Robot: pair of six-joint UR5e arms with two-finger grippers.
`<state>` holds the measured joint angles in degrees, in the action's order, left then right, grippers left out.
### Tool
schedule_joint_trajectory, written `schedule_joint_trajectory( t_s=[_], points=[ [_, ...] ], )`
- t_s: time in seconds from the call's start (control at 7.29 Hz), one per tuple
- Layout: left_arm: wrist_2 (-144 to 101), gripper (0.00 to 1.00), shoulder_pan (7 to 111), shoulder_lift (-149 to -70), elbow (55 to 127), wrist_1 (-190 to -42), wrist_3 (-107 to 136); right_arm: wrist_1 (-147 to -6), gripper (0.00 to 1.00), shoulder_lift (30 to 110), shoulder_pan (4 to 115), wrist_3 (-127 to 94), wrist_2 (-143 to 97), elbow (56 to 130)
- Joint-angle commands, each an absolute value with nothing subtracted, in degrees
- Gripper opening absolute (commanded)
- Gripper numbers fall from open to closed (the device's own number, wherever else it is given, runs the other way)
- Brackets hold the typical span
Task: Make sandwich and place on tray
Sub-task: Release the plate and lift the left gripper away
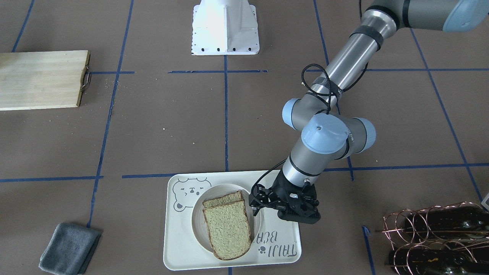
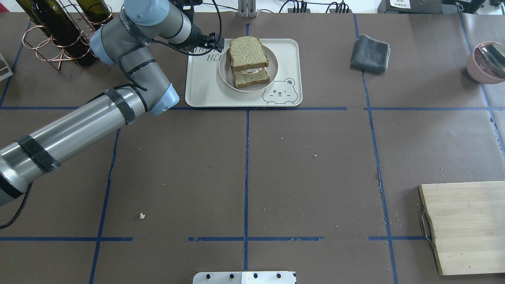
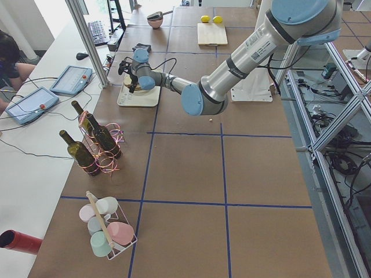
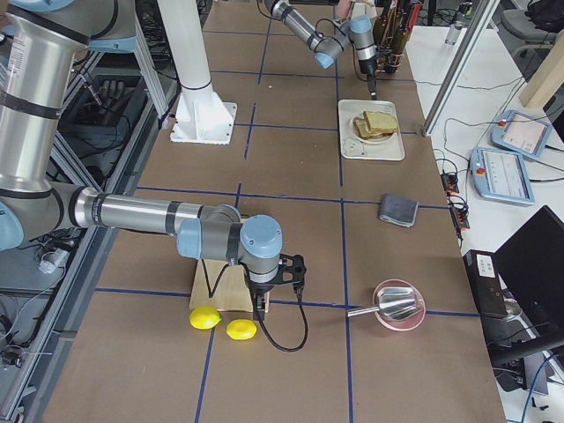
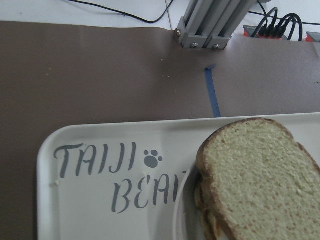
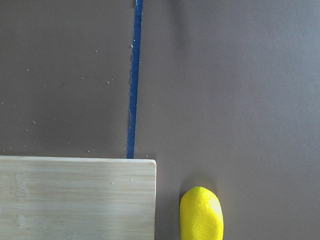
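The sandwich (image 2: 247,55), two tan bread slices with a bit of white egg (image 2: 249,71) between them, lies on a round white plate (image 2: 273,73) on the cream bear tray (image 2: 201,88). In the front view the sandwich (image 1: 228,229) and tray (image 1: 179,244) sit at the bottom middle. My left gripper (image 1: 255,199) hovers just beside the plate over the "TAIJI BEAR" lettering, open and empty. Its wrist view shows the top slice (image 5: 260,175) and the tray (image 5: 90,210). My right gripper (image 4: 263,307) shows only in the right side view, near the cutting board; it is open.
A wooden cutting board (image 2: 465,225) lies at the near right, with two lemons (image 4: 204,318) beside it. A grey cloth (image 2: 371,53) lies right of the tray. A wire rack of wine bottles (image 2: 59,35) stands at the far left. A pink bowl (image 2: 487,61) is at the far right.
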<state>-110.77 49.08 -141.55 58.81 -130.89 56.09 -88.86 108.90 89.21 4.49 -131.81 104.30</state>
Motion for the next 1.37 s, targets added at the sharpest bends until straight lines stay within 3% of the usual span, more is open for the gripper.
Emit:
schedule_joint_trajectory(
  t_s=[0.0, 0.55, 0.69, 0.96, 1.24],
  points=[
    [-113.44, 1.00, 51.41, -131.88, 79.02, -116.33, 50.82, -88.86, 1.00, 108.90, 89.21, 4.48, -131.84, 104.15],
    [-115.05, 1.00, 58.06, -107.39, 109.88, -101.98, 27.22, -88.86, 1.00, 108.90, 89.21, 4.39, -131.84, 104.24],
    [-115.92, 1.00, 63.49, -101.49, 112.21, -101.87, 18.98, -88.77, 1.00, 108.81, 89.21, 4.39, -131.92, 104.41],
    [-134.57, 1.00, 77.64, -93.57, 108.04, -101.51, 9.20, -88.86, 1.00, 108.81, 89.21, 4.40, -131.92, 104.41],
    [-134.56, 1.00, 84.08, -85.99, 104.18, -101.34, -4.35, -88.86, 1.00, 108.72, 89.21, 4.39, -131.92, 104.33]
  ],
)
